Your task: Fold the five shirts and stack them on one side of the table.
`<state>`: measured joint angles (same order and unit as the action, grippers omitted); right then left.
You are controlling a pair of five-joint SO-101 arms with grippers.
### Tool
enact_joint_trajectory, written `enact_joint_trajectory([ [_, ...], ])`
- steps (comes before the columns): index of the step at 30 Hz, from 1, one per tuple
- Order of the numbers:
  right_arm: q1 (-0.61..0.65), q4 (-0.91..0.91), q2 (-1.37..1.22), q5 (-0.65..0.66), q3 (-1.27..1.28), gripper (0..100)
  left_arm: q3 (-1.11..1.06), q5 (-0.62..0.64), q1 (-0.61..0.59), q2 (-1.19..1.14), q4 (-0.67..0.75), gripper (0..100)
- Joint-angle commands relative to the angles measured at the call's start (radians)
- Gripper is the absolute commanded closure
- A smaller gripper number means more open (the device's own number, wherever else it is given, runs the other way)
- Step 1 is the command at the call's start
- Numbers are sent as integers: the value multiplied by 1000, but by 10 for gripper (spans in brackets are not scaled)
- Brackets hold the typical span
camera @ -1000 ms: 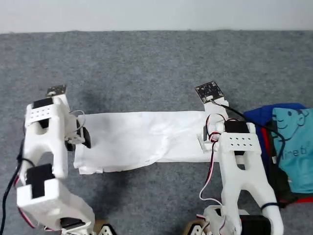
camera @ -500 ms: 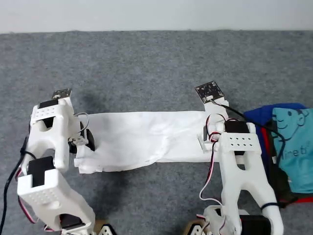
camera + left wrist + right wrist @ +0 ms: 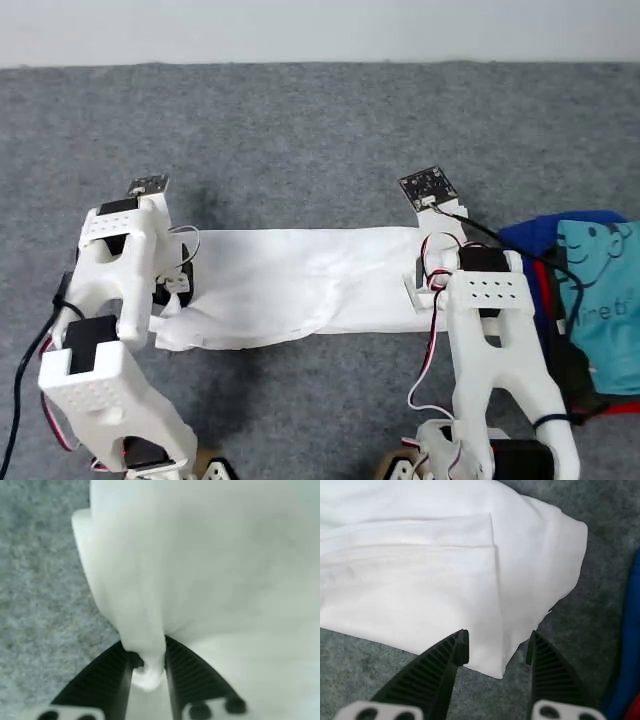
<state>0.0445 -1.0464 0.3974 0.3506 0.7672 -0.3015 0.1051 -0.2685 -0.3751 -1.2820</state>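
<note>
A white shirt [image 3: 300, 285], folded into a long strip, lies across the middle of the grey table. My left gripper [image 3: 148, 662] is shut on a pinch of the white shirt [image 3: 210, 570] at its left end, where the cloth bunches up near the left arm [image 3: 120, 270]. My right gripper [image 3: 496, 650] stands open just above the right end of the white shirt [image 3: 420, 580], its fingers either side of the cloth's corner. In the high view that gripper [image 3: 428, 270] sits at the strip's right end.
A pile of shirts [image 3: 585, 300], blue and teal with red beneath, lies at the table's right edge beside the right arm [image 3: 495, 340]. Grey carpet-like table surface [image 3: 320, 140] stretches behind the white shirt.
The left arm has moved down slightly, closing its gripper on the shirt's left end so it bunches. The right arm has stayed still.
</note>
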Motion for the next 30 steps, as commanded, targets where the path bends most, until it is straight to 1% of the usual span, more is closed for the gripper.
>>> enact_joint_trajectory([
  [1,1,-7,39,-6,-18,800,5,8,-34,14,-11,988],
  [4,-1,-7,41,-6,-18,800,5,-9,-78,126,-54,988],
  [10,-1,-7,41,-6,-18,800,28,-121,-204,370,-155,988],
  [14,1,-7,41,-6,-18,800,25,-167,-204,454,-196,988],
  [17,1,-7,41,-6,-18,800,25,-164,-143,459,-213,988],
  [19,1,-7,41,-6,-18,800,28,-164,-71,459,-213,988],
  [26,-4,-8,42,-8,-21,800,120,-163,250,459,-210,988],
  [28,-42,-16,48,-8,-32,800,145,-163,341,459,-210,987],
  [30,-119,-36,79,-9,-60,800,154,-163,420,457,-209,987],
])
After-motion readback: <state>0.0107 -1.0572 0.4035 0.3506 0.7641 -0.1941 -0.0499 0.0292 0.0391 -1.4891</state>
